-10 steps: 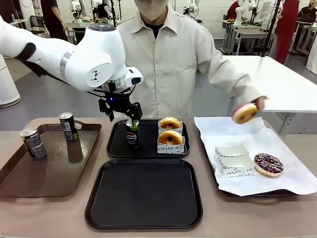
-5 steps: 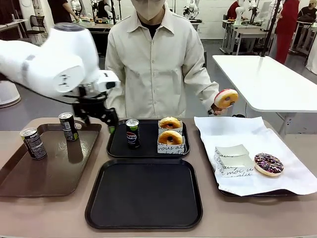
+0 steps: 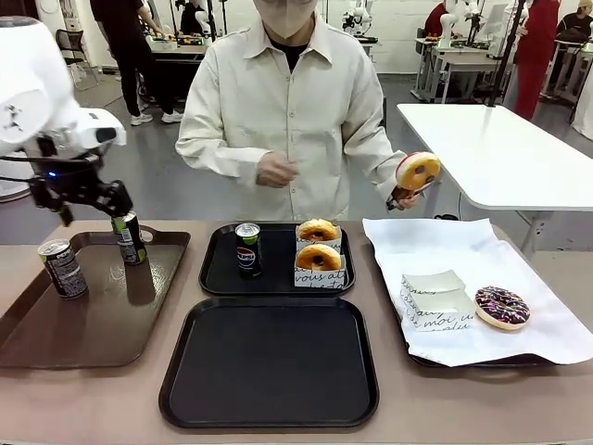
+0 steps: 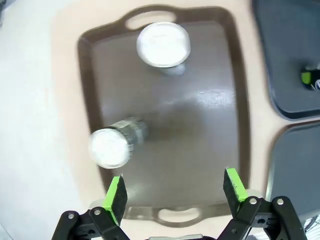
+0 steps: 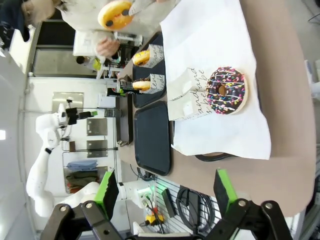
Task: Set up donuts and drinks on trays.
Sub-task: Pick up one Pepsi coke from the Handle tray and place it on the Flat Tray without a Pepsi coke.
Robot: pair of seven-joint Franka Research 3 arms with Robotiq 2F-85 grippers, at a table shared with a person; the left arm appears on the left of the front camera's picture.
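Jaws of the left gripper (image 3: 91,204) stand released and empty over the near half of the brown tray (image 3: 56,343). One dark can (image 3: 128,239) stands at the tray's far edge, a second can (image 3: 62,269) stands at that tray's left edge, and the Pepsi can (image 3: 247,248) stands well apart in the left half of the far black tray (image 3: 218,278), beside two sleeved donuts (image 3: 318,258). Right gripper (image 5: 165,192) is likewise spread, holding nothing, at the table's right end. Left wrist view is motion-blurred, so can labels are unreadable, and the far black tray is cut off at the picture's right edge.
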